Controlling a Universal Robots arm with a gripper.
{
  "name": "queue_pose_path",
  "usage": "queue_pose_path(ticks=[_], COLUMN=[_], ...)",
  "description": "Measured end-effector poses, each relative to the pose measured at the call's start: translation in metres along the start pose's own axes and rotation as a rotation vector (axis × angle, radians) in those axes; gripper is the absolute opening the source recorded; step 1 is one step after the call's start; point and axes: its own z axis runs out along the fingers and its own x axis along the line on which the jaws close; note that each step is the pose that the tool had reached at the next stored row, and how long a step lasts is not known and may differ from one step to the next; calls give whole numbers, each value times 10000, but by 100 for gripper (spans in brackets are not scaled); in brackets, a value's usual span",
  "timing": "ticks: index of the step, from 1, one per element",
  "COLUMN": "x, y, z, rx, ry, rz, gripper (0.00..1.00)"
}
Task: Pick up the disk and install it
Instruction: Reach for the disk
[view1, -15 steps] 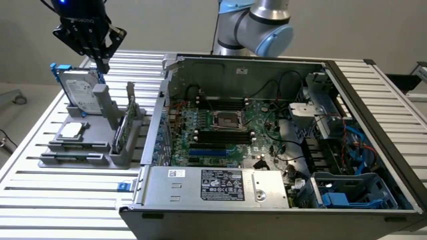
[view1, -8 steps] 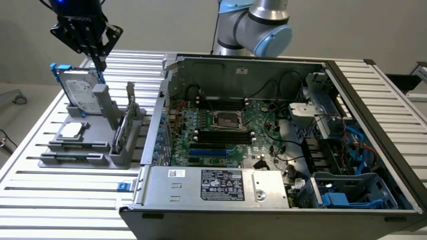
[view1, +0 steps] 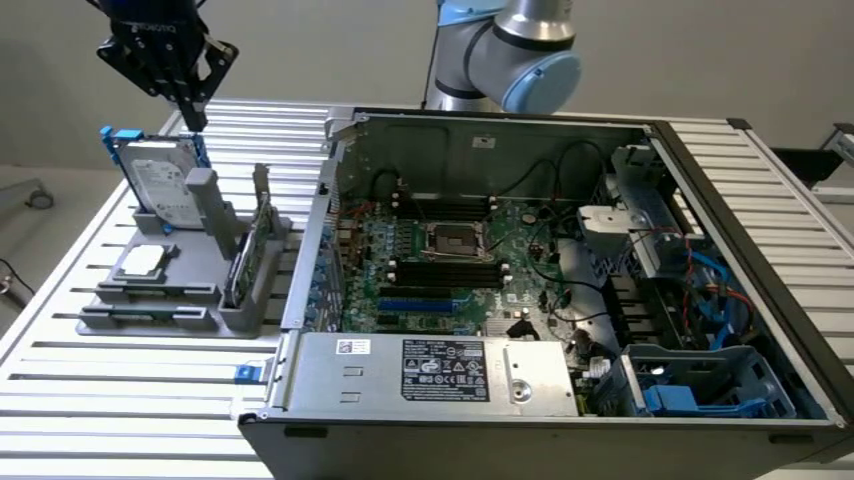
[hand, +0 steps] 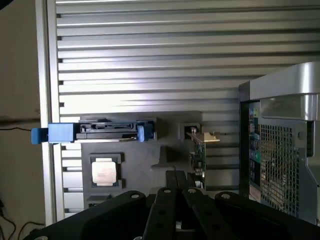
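Disk (view1: 158, 182) is seen upright in the grey stand (view1: 150, 312), just beneath the pincer (view1: 195, 118), which is closed and empty.

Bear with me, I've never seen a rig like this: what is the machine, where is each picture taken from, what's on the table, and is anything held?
The machine is a robot arm with a pincer at its end. One picture comes from a camera standing off the arm, the other from a camera on its wrist, looking down past the pincer. On the slatted table sit an open computer case and, beside it, a grey holder. The holder carries the disk, upright in its blue frame, a small square chip and a thin green card. The pincer is shut, holds nothing, and hangs above the disk, apart from it.
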Motion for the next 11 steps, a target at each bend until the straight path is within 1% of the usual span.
queue_pose_path(ticks=[11], x=[464], y=[201], z=[34], rx=[-1], ry=[-1], rz=[-1], gripper=[11])
